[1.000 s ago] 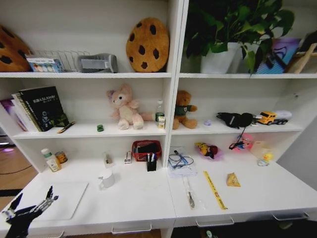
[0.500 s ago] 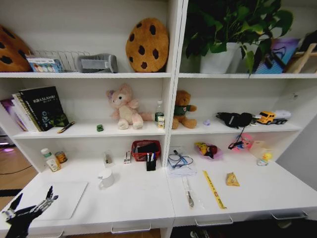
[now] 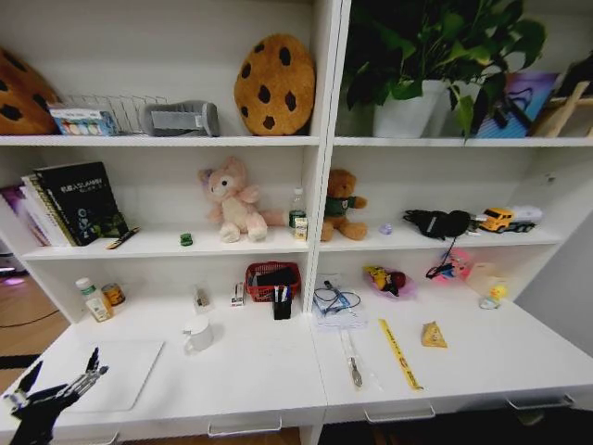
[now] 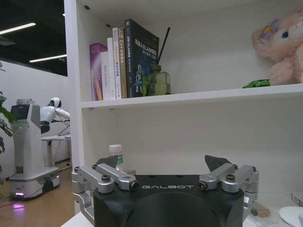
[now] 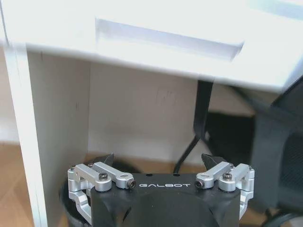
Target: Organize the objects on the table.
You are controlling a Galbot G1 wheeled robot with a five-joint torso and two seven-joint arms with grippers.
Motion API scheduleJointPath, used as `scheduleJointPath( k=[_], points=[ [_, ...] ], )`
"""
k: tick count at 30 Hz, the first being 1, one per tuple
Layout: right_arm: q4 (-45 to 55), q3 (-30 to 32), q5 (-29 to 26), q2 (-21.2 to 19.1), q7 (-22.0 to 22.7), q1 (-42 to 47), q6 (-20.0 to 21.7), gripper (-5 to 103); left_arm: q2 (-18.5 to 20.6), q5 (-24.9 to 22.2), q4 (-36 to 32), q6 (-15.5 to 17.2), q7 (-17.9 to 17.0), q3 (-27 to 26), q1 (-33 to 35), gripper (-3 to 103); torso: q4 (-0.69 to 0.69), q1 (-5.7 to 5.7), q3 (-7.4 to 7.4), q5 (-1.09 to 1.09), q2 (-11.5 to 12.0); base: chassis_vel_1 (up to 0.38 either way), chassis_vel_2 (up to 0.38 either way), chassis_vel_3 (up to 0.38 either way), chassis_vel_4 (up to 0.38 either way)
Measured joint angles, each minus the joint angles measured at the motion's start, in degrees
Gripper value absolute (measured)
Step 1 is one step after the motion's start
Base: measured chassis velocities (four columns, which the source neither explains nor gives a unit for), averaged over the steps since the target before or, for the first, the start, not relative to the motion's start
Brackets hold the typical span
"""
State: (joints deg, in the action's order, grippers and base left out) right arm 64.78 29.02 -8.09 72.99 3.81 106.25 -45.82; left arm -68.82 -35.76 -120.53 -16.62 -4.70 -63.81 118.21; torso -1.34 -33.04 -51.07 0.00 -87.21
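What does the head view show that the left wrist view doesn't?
Head view alone: the white board on the desk, the red basket, the yellow ruler and the plant. Left wrist view alone: the open left gripper close up, and another robot across the room. Both: the books, the green car and the pink plush.

1. White worktop [image 3: 259, 371], white shelves [image 3: 167, 243].
2. White board [image 3: 116, 371].
3. Green toy car [image 3: 186, 239].
4. Brown cushion [image 3: 275, 84], dark spots.
5. Pink plush [image 3: 233, 199].
6. Red basket [image 3: 274, 280].
7. Yellow ruler [image 3: 399, 354].
8. Black left hand [image 3: 51, 394].
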Motion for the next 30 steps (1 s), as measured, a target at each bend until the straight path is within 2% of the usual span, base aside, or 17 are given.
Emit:
scheduleJointPath(
  k=[1,4,7,13,15,16,18,19,22,23,24,26,30],
  points=[
    [4.7,0.4,-0.3,-0.7,0.3,3.1,0.0,100,0.0,0.0,0.0,0.0,0.0,0.0,0.0,100,0.02,0.00,0.00,0.00,0.0,0.000,0.000,0.000,0.000],
    [8.8,0.7,-0.4,-1.5,0.6,5.9,0.0,100,0.0,0.0,0.0,0.0,0.0,0.0,0.0,100,0.03,0.00,0.00,-0.01,0.0,0.000,0.000,0.000,0.000],
    [22.2,2.3,0.1,-2.9,3.0,14.2,-0.1,100,0.0,0.0,0.0,0.0,0.0,0.0,0.0,100,0.02,0.00,0.00,-0.01,0.0,0.000,0.000,0.000,0.000],
    [32.5,4.8,0.2,-2.8,5.4,15.3,0.4,100,0.0,0.0,0.0,0.0,0.0,0.0,0.0,100,0.02,0.00,-0.01,0.00,0.0,0.000,0.000,0.000,0.000],
    [38.4,7.7,-3.3,-3.9,5.7,11.1,5.5,100,0.0,0.0,0.0,0.0,0.0,0.0,0.0,100,0.03,0.00,-0.01,-0.01,0.0,0.000,0.000,0.000,0.000],
    [38.4,7.7,-3.3,-3.9,5.7,11.1,5.5,100,0.0,0.0,0.0,0.0,0.0,0.0,0.0,100,0.03,0.00,-0.01,-0.01,0.0,0.000,0.000,0.000,0.000],
    [39.6,9.5,-7.1,-4.8,6.1,5.4,10.4,100,0.0,0.0,0.0,0.0,0.0,0.0,0.0,100,0.03,-0.01,-0.01,0.00,0.0,0.000,0.000,0.000,0.000],
    [39.6,9.5,-7.1,-4.8,6.1,5.4,10.4,100,0.0,0.0,0.0,0.0,0.0,0.0,0.0,100,0.03,-0.01,-0.01,0.00,0.0,0.000,0.000,0.000,0.000],
    [38.7,11.1,-13.1,-6.5,7.1,-2.8,18.3,100,0.0,0.0,0.0,0.0,0.0,0.0,0.0,100,0.04,-0.01,-0.02,0.00,0.0,0.000,0.000,0.000,0.000],
    [38.7,11.1,-13.1,-6.5,7.1,-2.8,18.3,100,0.0,0.0,0.0,0.0,0.0,0.0,0.0,100,0.04,-0.01,-0.02,0.00,0.0,0.000,0.000,0.000,0.000],
    [37.4,11.2,-15.0,-7.7,7.8,-6.1,21.8,100,0.0,0.0,0.0,0.0,0.0,0.0,0.0,100,0.03,-0.01,-0.02,0.01,0.0,0.000,0.000,0.000,0.000],
    [33.3,10.9,-16.7,-10.2,9.2,-12.0,25.8,100,0.0,0.0,0.0,0.0,0.0,0.0,0.0,100,0.02,-0.01,-0.02,0.00,0.0,0.000,0.000,0.000,0.000],
    [29.0,10.0,-17.8,-12.3,10.0,-17.2,27.9,100,0.0,0.0,0.0,0.0,0.0,0.0,0.0,100,0.04,-0.01,-0.02,0.01,0.0,0.000,0.000,0.000,0.000]
  ],
)
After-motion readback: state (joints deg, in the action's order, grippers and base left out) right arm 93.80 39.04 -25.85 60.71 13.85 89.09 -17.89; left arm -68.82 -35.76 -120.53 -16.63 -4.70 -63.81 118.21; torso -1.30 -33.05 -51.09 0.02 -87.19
